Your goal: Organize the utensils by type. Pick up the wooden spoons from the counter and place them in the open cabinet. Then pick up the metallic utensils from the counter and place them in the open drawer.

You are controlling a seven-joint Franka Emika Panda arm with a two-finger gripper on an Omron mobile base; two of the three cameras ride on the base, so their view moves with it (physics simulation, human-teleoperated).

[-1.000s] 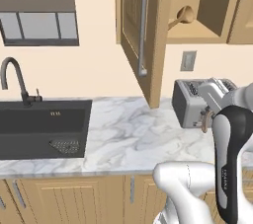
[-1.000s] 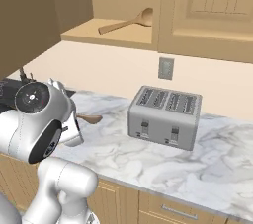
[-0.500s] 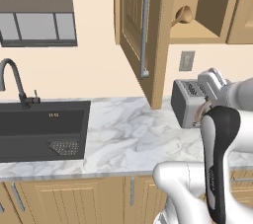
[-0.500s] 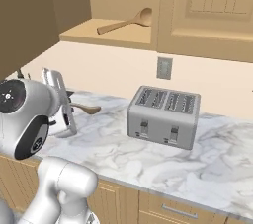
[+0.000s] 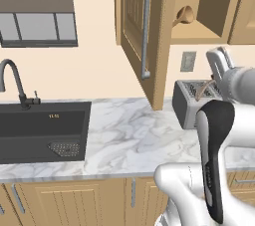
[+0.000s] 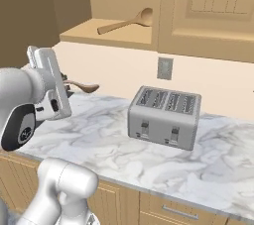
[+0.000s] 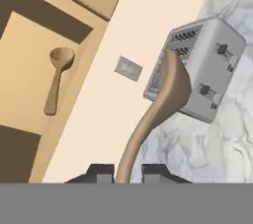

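Observation:
My gripper [image 7: 126, 173] is shut on the handle of the shorter, curved wooden spoon [image 7: 165, 94], held in the air above the counter [image 6: 149, 162] left of the toaster. The spoon's bowl [image 6: 83, 87] sticks out to the right of the gripper [image 6: 64, 84]. In the left base view the gripper [image 5: 215, 78] and the spoon [image 5: 202, 88] hang in front of the toaster. The large wooden spoon [image 6: 126, 22] lies on the shelf of the open cabinet [image 6: 94, 34], up and to the right of the gripper. The metallic utensils and the open drawer are out of view.
A silver four-slot toaster [image 6: 163, 116] stands on the counter under a wall outlet [image 6: 164, 68]. The cabinet's open door [image 5: 142, 31] with its long bar handle juts out left of the shelf. A dark sink [image 5: 45, 130] with a faucet [image 5: 15, 78] lies to the far left.
The arm has lifted the curved wooden spoon from low over the counter to higher up, nearer the cabinet shelf. The grip has stayed the same.

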